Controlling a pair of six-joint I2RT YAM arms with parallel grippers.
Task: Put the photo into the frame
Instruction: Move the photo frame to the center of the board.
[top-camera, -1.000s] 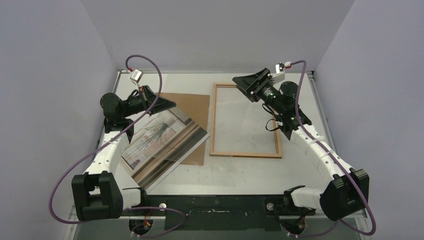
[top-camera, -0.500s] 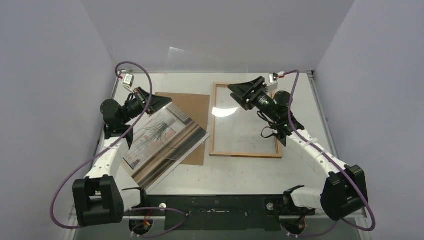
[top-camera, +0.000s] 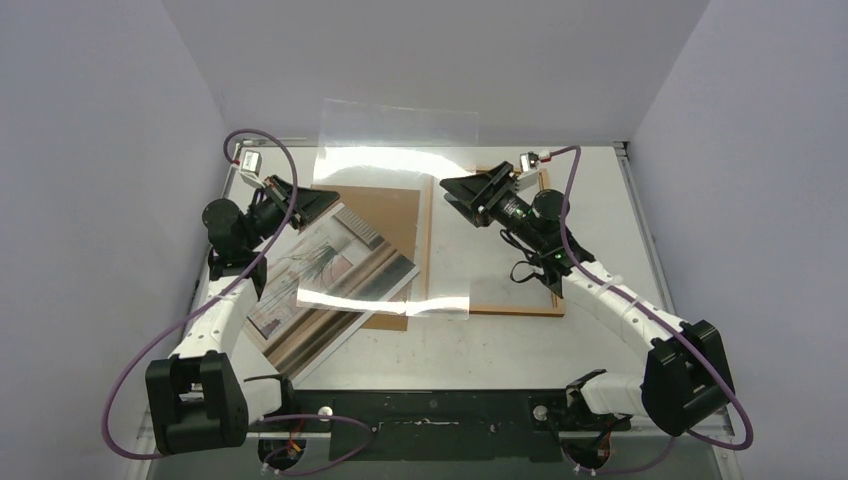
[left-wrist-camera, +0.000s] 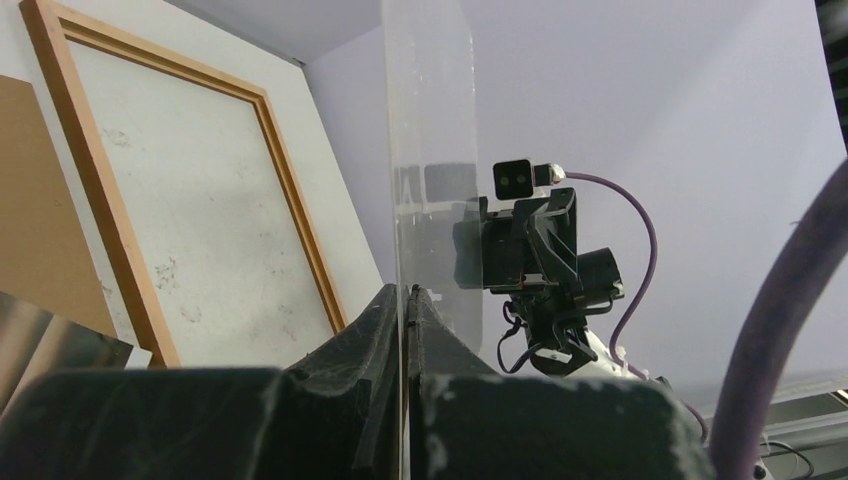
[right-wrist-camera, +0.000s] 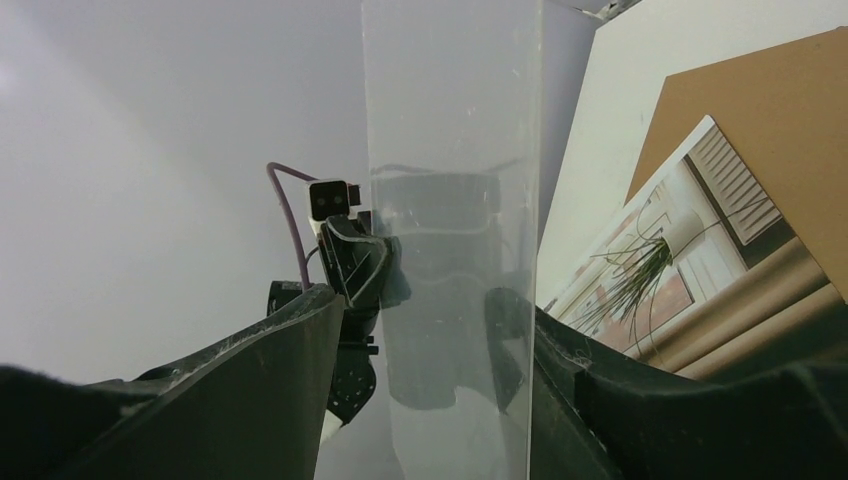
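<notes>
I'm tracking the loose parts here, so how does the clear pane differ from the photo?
The clear pane is see-through and glary; the photo shows beige bands and a green plant. The pane is raised, clamped in the left gripper with its other edge between the fingers of the right gripper; the photo lies flat, partly on the brown backing sheet. Both are thin rectangular sheets outside the frame.
</notes>
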